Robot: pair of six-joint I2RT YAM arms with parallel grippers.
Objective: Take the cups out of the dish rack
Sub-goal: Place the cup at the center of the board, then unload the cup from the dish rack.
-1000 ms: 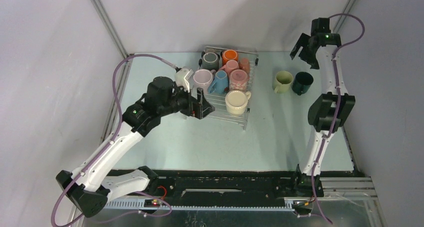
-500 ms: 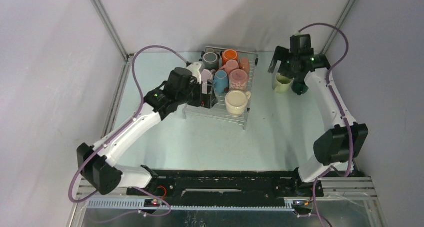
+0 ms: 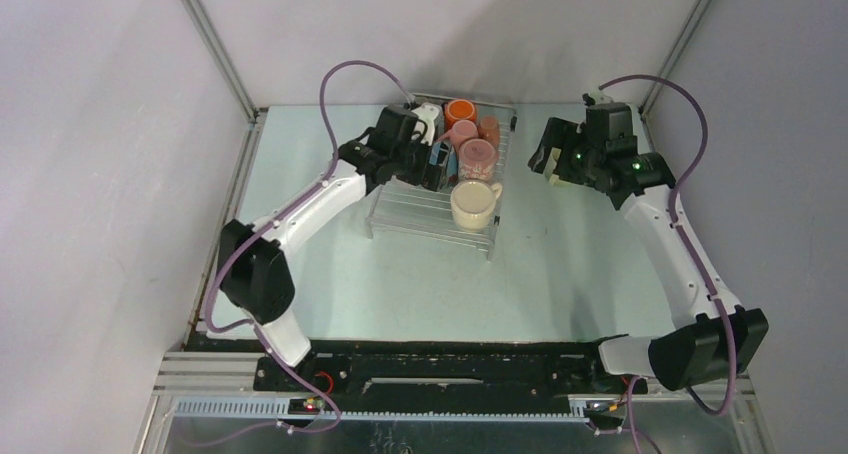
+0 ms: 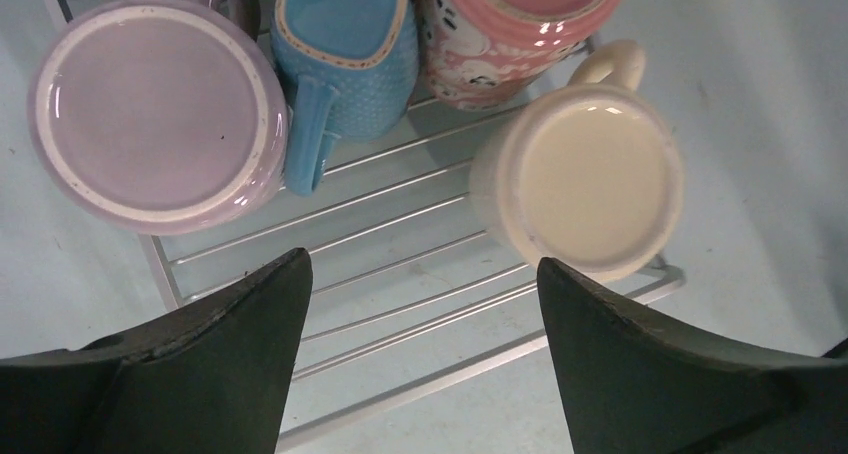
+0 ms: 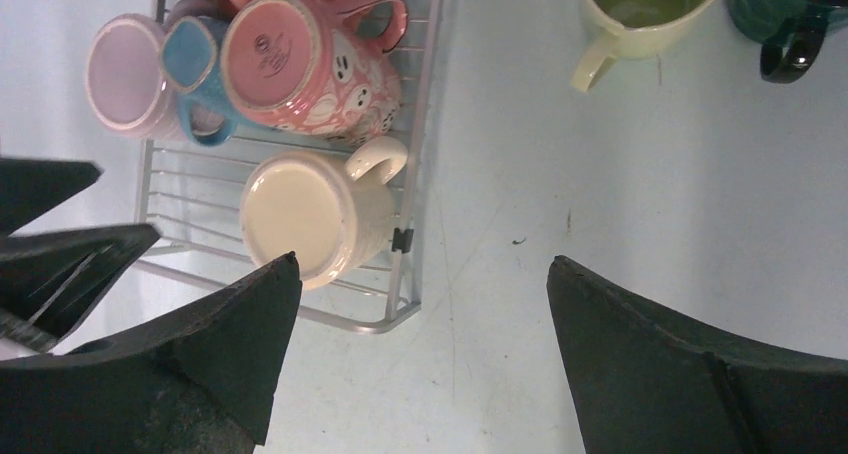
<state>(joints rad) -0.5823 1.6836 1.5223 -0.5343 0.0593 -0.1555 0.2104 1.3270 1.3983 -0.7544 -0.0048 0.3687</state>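
Tightly racked, blue mug (image 4: 345, 54) touches lilac mug (image 4: 155, 109).

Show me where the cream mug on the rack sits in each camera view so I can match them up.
Top external: cream mug just right of centre, at the near right corner of the dish rack.
Left wrist: cream mug right of centre.
Right wrist: cream mug left of centre.
Shared landmark: the speckled pink mug is its neighbour on the rack in all three views.
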